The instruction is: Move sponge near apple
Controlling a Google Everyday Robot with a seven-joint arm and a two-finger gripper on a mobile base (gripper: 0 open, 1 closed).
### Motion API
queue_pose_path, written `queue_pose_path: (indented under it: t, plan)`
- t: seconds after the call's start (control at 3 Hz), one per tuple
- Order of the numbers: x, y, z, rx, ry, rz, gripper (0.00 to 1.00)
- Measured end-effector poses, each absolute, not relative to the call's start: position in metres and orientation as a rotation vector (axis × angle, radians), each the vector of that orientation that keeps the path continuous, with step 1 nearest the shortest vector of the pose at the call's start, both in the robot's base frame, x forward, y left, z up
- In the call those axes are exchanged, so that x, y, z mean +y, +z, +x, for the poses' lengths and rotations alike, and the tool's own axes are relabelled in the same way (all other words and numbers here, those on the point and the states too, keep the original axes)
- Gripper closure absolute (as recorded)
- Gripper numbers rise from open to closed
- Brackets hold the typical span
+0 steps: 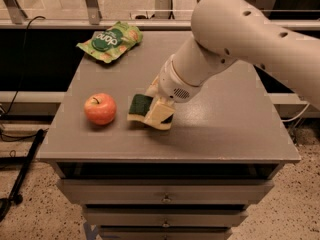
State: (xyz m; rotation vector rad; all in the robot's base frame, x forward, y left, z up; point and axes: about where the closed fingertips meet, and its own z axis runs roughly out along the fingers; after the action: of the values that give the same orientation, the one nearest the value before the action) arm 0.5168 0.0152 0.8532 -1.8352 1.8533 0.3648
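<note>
**Q:** What sits nearest the front of the grey tabletop [225, 134]?

**A:** The apple [100, 108], with the sponge [140, 105] just beside it on its right.

**Q:** And the gripper [156, 112]?

**A:** It is at the sponge's right end, its fingers loosening their hold on the sponge. Farther back, a green snack bag [110, 39] lies at the rear left corner.
</note>
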Motion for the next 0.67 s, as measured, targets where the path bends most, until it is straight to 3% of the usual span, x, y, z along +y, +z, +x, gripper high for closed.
queue_pose_path:
  t: [0.67]
  plan:
    - [0.0382, 0.8431, 0.5167, 1.836, 0.422, -1.861, 0.35]
